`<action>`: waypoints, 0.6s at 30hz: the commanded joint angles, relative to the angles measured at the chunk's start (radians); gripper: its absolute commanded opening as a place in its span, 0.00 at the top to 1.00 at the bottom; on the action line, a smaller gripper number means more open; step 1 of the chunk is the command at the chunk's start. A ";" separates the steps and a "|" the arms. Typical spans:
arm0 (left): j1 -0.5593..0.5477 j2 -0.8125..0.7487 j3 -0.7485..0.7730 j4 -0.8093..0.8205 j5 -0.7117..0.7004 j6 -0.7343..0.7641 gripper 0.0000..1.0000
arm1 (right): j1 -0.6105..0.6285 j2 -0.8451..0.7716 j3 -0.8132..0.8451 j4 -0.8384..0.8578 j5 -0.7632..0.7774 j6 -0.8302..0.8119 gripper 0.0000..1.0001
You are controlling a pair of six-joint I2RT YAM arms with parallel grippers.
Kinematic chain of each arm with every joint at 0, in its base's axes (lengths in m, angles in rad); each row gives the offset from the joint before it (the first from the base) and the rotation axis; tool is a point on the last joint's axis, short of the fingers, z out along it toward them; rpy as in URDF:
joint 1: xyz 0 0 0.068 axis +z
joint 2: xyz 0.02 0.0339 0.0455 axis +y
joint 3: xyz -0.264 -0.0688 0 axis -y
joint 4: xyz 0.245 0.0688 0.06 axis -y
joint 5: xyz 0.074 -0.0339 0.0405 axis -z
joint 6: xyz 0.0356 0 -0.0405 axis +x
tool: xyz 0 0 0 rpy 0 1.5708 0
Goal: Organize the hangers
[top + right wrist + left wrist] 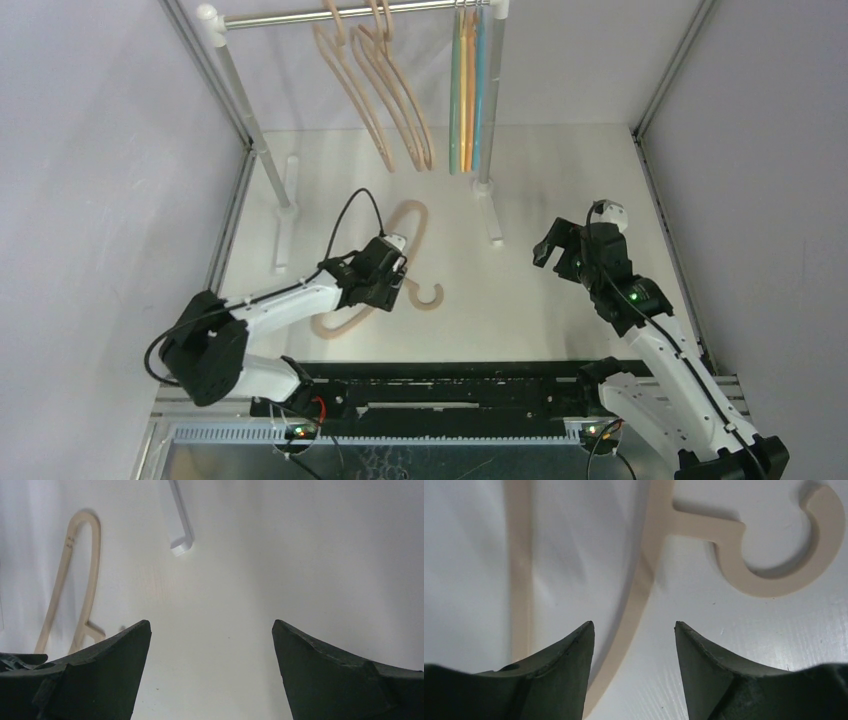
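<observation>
One thick beige hanger (418, 222) lies flat on the white table, its hook (432, 297) towards the right. My left gripper (390, 283) is low over it, open. In the left wrist view the hanger's arm (644, 580) runs between the jaws (634, 625), closer to the left finger, with the round hook (774, 582) at upper right. My right gripper (560, 255) is open and empty over bare table to the right (210, 622); the same hanger (56, 590) shows at its far left. Three beige hangers (390, 100) and several thin coloured ones (467, 90) hang on the rail.
The silver rail (330, 15) on white posts crosses the back, with its white feet (285, 215) (492, 215) reaching forward on the table; one foot's end shows in the right wrist view (181, 545). Metal frame posts and grey walls close in both sides.
</observation>
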 commanded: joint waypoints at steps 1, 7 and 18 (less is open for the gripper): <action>0.003 0.093 0.087 -0.032 0.118 0.067 0.36 | -0.007 0.005 0.021 0.008 0.017 -0.012 0.00; 0.004 0.149 0.086 -0.019 0.156 0.074 0.37 | -0.012 0.022 0.021 0.008 0.028 -0.012 0.00; 0.005 0.223 0.093 -0.037 0.191 0.048 0.58 | -0.024 0.013 0.005 0.011 0.027 -0.022 0.00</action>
